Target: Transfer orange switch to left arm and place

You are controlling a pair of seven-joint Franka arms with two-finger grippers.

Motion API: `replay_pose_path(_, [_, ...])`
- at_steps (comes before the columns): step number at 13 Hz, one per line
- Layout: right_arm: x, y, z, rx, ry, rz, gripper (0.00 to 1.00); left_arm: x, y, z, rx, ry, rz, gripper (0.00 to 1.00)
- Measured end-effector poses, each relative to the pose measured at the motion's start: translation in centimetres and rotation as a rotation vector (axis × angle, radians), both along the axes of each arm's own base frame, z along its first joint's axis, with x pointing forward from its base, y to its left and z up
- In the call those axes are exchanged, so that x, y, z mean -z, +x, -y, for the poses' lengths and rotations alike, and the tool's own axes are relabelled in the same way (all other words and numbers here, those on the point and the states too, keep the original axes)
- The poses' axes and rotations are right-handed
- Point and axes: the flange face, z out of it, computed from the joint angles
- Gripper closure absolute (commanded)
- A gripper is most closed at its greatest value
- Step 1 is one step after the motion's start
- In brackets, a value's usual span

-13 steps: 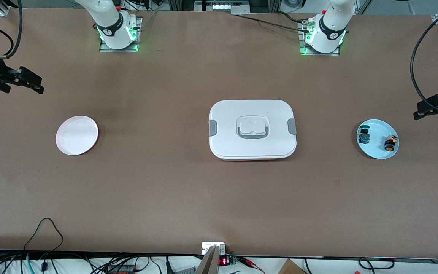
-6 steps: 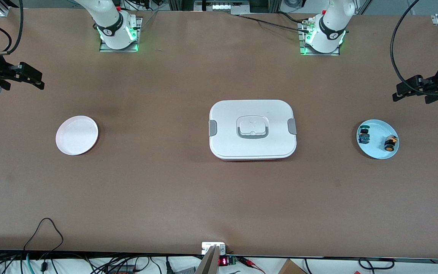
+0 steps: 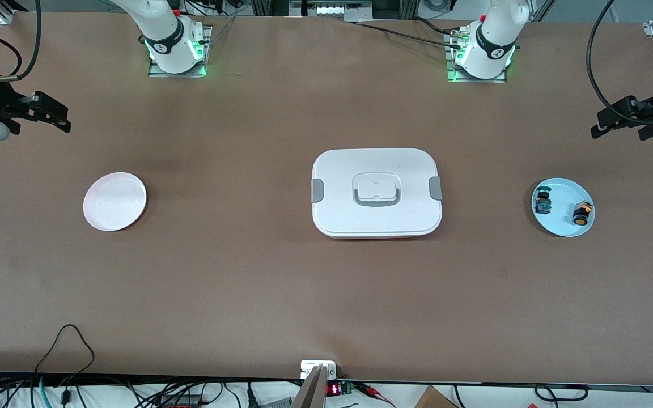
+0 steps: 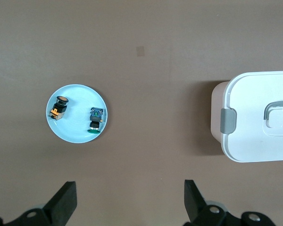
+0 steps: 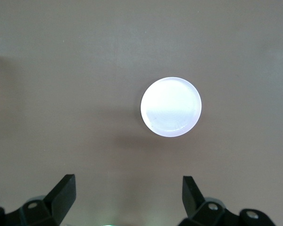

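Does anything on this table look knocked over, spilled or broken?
Nothing stands out. The box sits closed and square mid-table, the orange switch and a blue one rest on the blue plate, and the white plate lies flat.

The box [image 3: 377, 192] sits mid-bench [image 3: 281, 294]. Toward my left arm's end lies a plate [image 3: 559, 224] holding the orange switch [image 3: 582, 212] and, beside it toward the box, a second switch [image 3: 542, 202]. Toward my right arm's end lies another plate [image 3: 114, 201]. My left gripper [image 3: 615, 119] and right gripper [image 3: 49, 116] hang over the bench ends.
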Motion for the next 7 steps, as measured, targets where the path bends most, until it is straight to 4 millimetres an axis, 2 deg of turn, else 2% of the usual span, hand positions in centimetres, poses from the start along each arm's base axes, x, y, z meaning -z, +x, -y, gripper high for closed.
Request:
replay_pose_path(5, [0.2, -0.2, 0.1, 0.002, 0.000, -0.019, 0.00, 0.5, 0.7, -1.2, -0.007, 0.072, 0.009, 0.00])
replay_pose_path(7, [0.2, -0.2, 0.1, 0.003, 0.000, -0.020, 0.00, 0.3, 1.2, -2.5, -0.029, 0.074, 0.019, 0.00])
